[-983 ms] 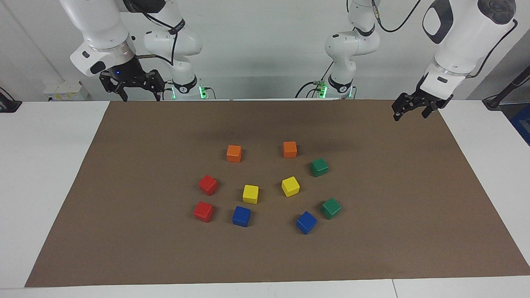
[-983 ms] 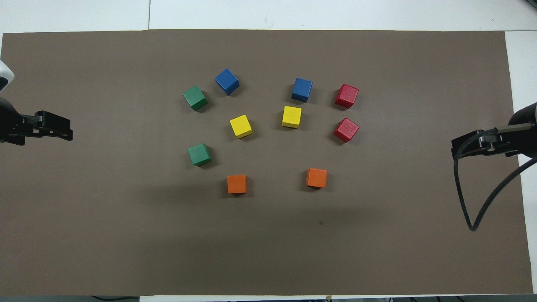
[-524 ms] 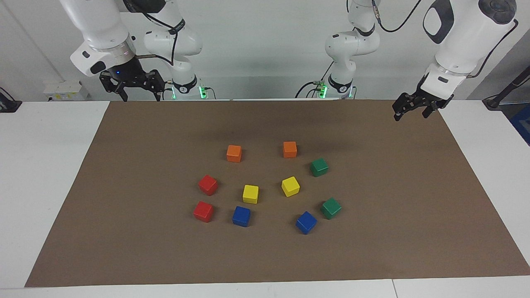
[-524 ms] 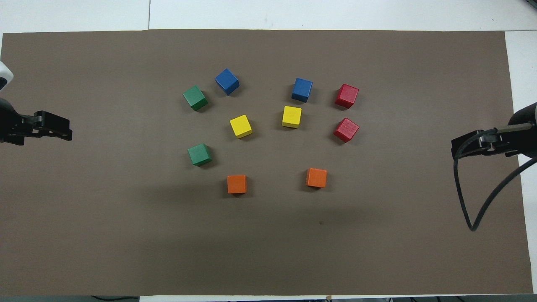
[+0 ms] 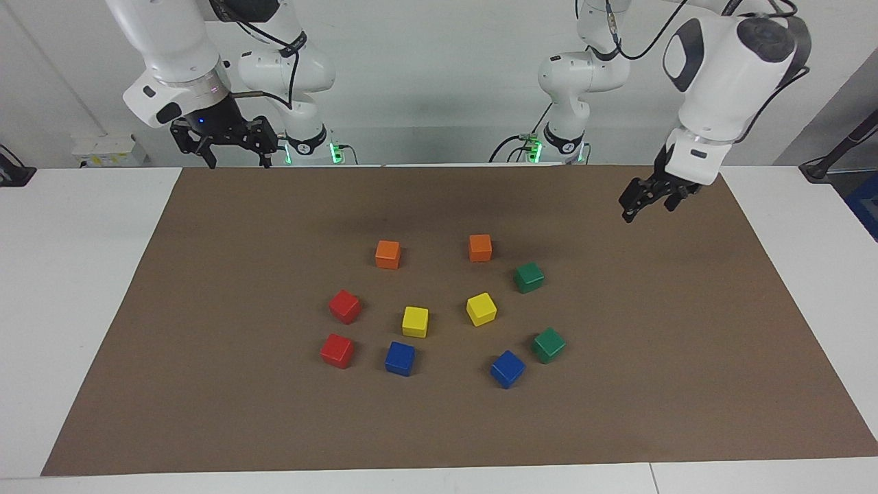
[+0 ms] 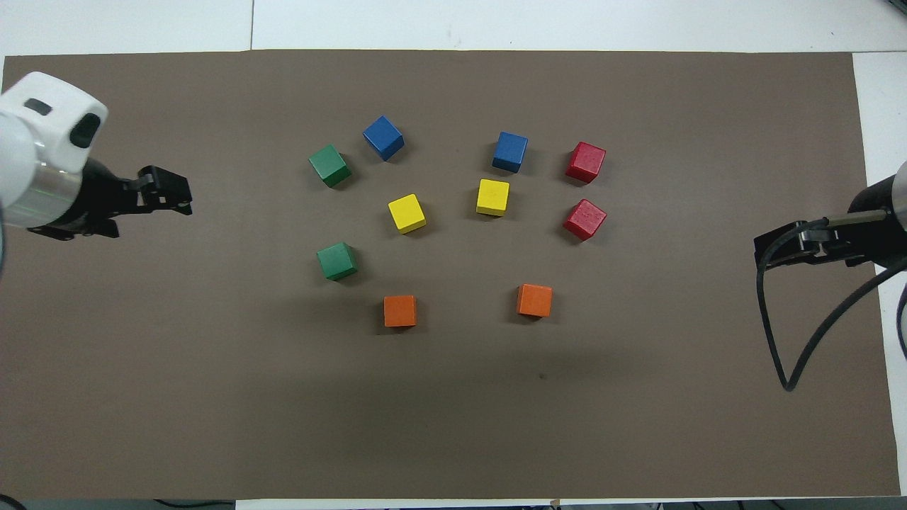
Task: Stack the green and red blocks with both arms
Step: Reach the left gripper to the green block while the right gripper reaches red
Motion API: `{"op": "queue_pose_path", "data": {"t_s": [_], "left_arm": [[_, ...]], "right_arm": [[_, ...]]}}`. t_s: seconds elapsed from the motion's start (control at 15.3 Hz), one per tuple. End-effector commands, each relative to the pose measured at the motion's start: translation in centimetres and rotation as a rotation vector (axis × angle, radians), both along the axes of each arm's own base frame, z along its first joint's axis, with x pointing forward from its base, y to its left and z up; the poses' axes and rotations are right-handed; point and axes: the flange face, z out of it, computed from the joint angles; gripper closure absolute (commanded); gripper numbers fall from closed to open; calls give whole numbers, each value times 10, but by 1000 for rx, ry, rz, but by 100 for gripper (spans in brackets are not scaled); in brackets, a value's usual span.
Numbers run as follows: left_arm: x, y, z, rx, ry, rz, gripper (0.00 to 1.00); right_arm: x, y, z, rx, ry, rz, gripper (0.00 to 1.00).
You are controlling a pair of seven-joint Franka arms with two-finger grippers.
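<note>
Two green cubes lie on the brown mat toward the left arm's end: one nearer the robots (image 5: 529, 277) (image 6: 337, 261), one farther (image 5: 549, 344) (image 6: 329, 165). Two red cubes lie toward the right arm's end: one nearer (image 5: 344, 306) (image 6: 584, 219), one farther (image 5: 337, 350) (image 6: 586, 162). All four lie apart and unstacked. My left gripper (image 5: 645, 211) (image 6: 186, 200) is open and empty, in the air over bare mat at its own end. My right gripper (image 5: 236, 163) (image 6: 759, 249) is open and empty, high over the mat's edge at its own end.
Two orange cubes (image 5: 387, 254) (image 5: 480, 248), two yellow cubes (image 5: 415, 321) (image 5: 481, 309) and two blue cubes (image 5: 400, 358) (image 5: 507, 368) lie among the task cubes. A black cable loop (image 6: 779, 354) hangs from the right arm. The brown mat (image 5: 206, 343) covers the white table.
My left gripper has come in over the mat toward the cubes and dropped lower. My right gripper has shifted slightly toward the middle. No cube has moved.
</note>
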Motion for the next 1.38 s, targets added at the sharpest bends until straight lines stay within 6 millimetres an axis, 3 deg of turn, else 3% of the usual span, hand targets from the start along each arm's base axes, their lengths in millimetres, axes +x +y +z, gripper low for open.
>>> {"op": "queue_pose_path", "data": {"t_s": [0.0,0.26,0.39,0.59,0.92,1.11,1.18,1.24,1.31], "left_arm": [[-1,-34,-64,-18,8,91,0],[-5,-77,-140,-41,-21,153,0],[-2,-114,-171,-45,2,149,0],[1,-134,-203,-46,12,152,0],[-4,-145,-224,-39,11,109,0],[-13,-145,-235,-25,36,80,3],[-17,-151,-236,-21,41,69,10],[-20,-152,-239,-12,58,65,28],[-24,-153,-239,-2,78,63,62]], "right_arm": [[-6,1,0,17,-11,-22,0],[-11,6,-8,8,-22,-90,0],[-22,46,-39,-2,-77,-180,0],[-27,91,-92,18,-111,-349,0],[5,134,-165,25,-120,-664,0],[25,144,-205,39,-132,-778,0],[30,146,-216,42,-133,-793,0],[36,146,-227,44,-131,-799,0],[42,146,-236,49,-134,-808,0]]}}
